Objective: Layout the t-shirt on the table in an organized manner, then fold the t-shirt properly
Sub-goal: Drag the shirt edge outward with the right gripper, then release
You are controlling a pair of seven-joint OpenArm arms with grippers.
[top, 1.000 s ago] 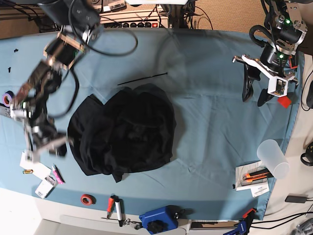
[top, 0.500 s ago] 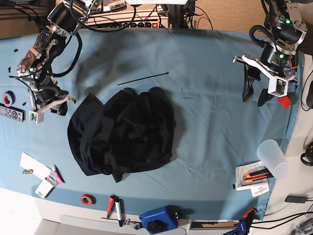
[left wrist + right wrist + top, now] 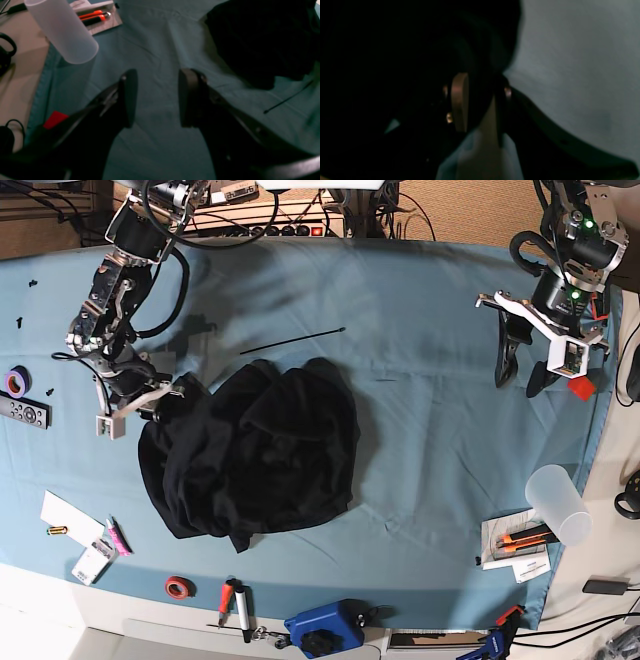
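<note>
The black t-shirt lies crumpled in a heap on the left half of the light blue table; no print shows. My right gripper is at the heap's upper left edge. In the right wrist view its jaws stand a little apart, with dark t-shirt fabric between them over the table. My left gripper hovers open and empty at the far right. In the left wrist view it is above bare cloth, and the t-shirt lies far off.
A thin black rod lies just above the t-shirt. A translucent cup and orange-handled cutters sit at the right edge. A red block is by the left gripper. Red tape, markers and a blue tool line the front.
My right arm has swung up along the table's left side and then right, bringing its gripper onto the t-shirt's upper left edge. The left arm and the t-shirt have not moved.
</note>
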